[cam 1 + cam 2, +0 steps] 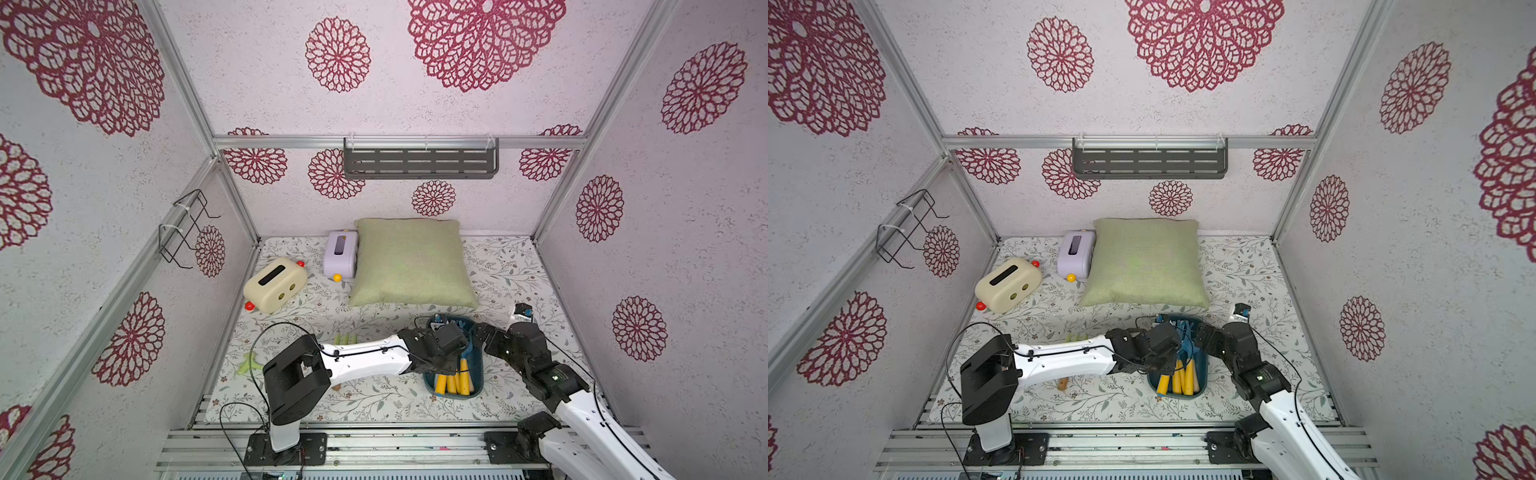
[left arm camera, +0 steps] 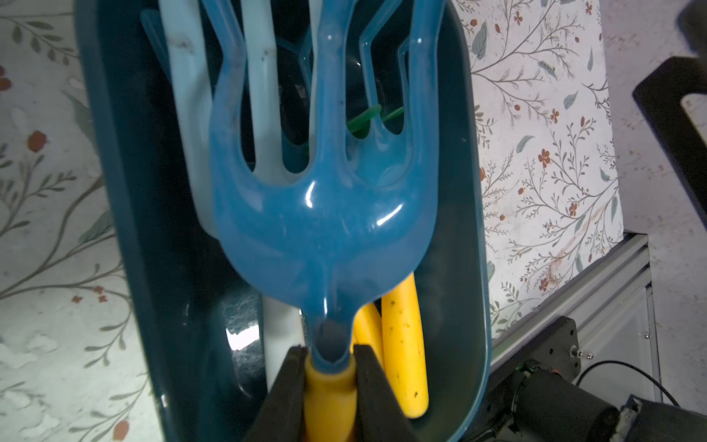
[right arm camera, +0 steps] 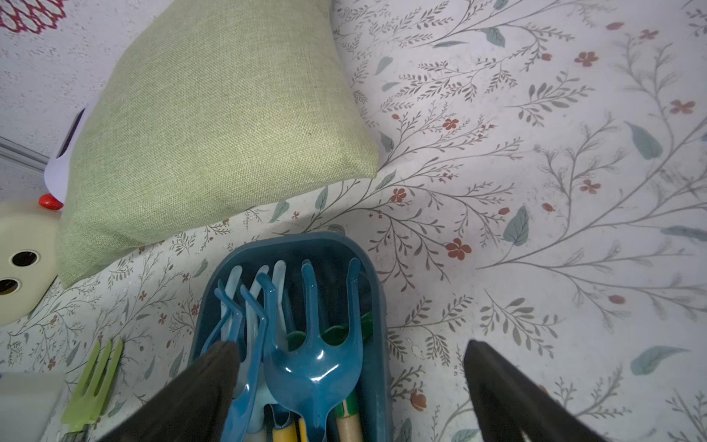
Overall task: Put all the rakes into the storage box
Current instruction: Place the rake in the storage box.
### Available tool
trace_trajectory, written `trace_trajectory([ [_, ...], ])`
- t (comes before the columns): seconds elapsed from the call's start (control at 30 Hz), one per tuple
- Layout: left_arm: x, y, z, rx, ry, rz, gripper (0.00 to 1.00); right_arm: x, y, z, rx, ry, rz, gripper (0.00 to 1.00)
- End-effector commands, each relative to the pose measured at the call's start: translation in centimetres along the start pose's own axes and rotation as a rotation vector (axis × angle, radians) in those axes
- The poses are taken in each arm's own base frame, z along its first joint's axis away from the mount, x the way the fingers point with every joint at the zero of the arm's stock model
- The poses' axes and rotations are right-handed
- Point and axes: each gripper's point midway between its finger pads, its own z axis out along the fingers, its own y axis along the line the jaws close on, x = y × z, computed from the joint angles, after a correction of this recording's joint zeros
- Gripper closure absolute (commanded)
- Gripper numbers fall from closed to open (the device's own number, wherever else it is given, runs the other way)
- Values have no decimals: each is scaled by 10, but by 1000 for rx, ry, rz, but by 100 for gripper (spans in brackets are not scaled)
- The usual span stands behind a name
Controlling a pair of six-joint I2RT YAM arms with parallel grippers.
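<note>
In the left wrist view my left gripper is shut on the yellow handle of a blue three-pronged rake. The rake's head lies inside the outline of the dark teal storage box, on top of several other blue and pale tools with yellow handles. Both top views show the storage box on the floral mat, with the left wrist over it and the right wrist beside it. My right gripper is open. One of its fingers hangs over the box and the other is above the mat beside it, with nothing held.
A green cushion lies just behind the box. A cream toy box and a lilac one sit at the back left. A light green rake lies on the mat left of the box. A grey slotted shelf hangs on the back wall.
</note>
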Motion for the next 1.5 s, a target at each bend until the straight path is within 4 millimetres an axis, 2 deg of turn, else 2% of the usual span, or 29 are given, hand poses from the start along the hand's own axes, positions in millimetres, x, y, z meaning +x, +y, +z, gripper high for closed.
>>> trace_trajectory([
  [0.0,-9,-1,5,-20,-34,21,97,-1,0,0,-7,-5,11,1],
  [0.23,-21,8,11,-41,-60,14,97,0,0,2,-12,3,16,1],
  [0.47,-15,18,24,-73,-40,-1,95,2,-1,4,-12,8,20,1],
  [0.57,-13,20,26,-80,-30,-12,87,3,-1,5,-14,14,20,1],
  [0.63,-15,20,22,-79,-38,-12,77,3,-1,5,-16,15,22,1],
  [0.73,-21,18,9,-72,-65,-14,64,3,0,6,-23,19,24,1],
  [0.9,-32,18,-15,-79,-116,-6,48,5,4,8,-44,38,26,1],
  [1.1,-40,44,-45,-145,-177,-8,21,7,11,7,-82,51,11,1],
  [1.33,-36,96,-68,-241,-201,-68,1,13,41,-1,-264,80,-49,1],
  [1.47,-29,124,-83,-283,-222,-108,3,14,64,-9,-390,106,-46,1],
])
